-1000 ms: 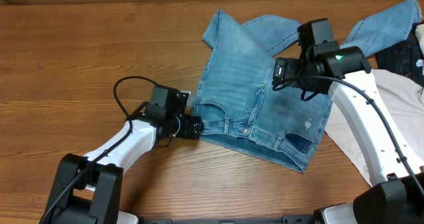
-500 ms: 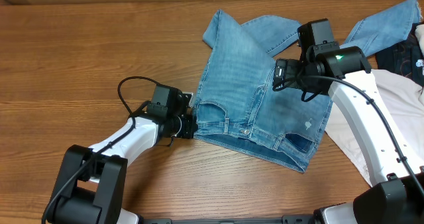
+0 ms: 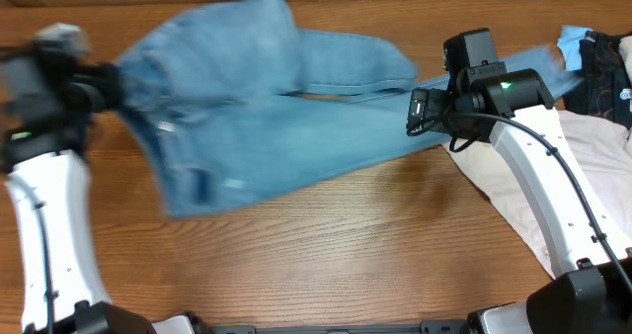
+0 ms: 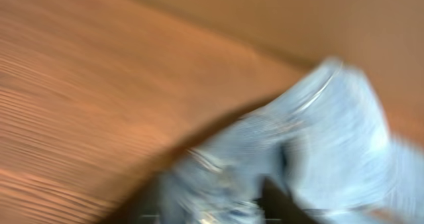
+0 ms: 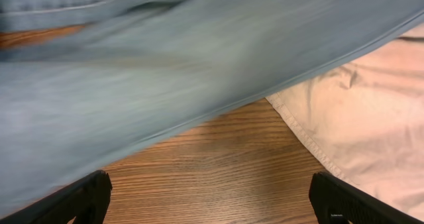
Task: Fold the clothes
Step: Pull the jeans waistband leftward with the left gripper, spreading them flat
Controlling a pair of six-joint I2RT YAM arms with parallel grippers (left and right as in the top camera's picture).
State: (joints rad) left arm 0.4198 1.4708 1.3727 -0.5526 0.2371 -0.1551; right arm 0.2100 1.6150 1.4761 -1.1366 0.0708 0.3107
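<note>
The light-blue denim jeans (image 3: 257, 126) hang stretched and blurred across the table, from the far left to under my right arm, with a leg end near the back right (image 3: 573, 45). My left gripper (image 3: 114, 85) is raised at the far left and half open at the jeans' waist end. The left wrist view is blurred and shows denim (image 4: 331, 138) bunched at the fingers (image 4: 218, 204). My right gripper (image 3: 415, 112) is open and empty, above a jeans leg (image 5: 165, 65) and bare wood (image 5: 212, 197).
A cream garment (image 3: 592, 166) lies at the right under my right arm; it also shows in the right wrist view (image 5: 371, 118). A dark printed garment (image 3: 607, 72) lies at the back right corner. The table surface is brown wood (image 3: 346, 245).
My left gripper closed on the waist end, then swung up and far left with the jeans, dragging them out of the folded heap into a long stretch. The right arm has not moved.
</note>
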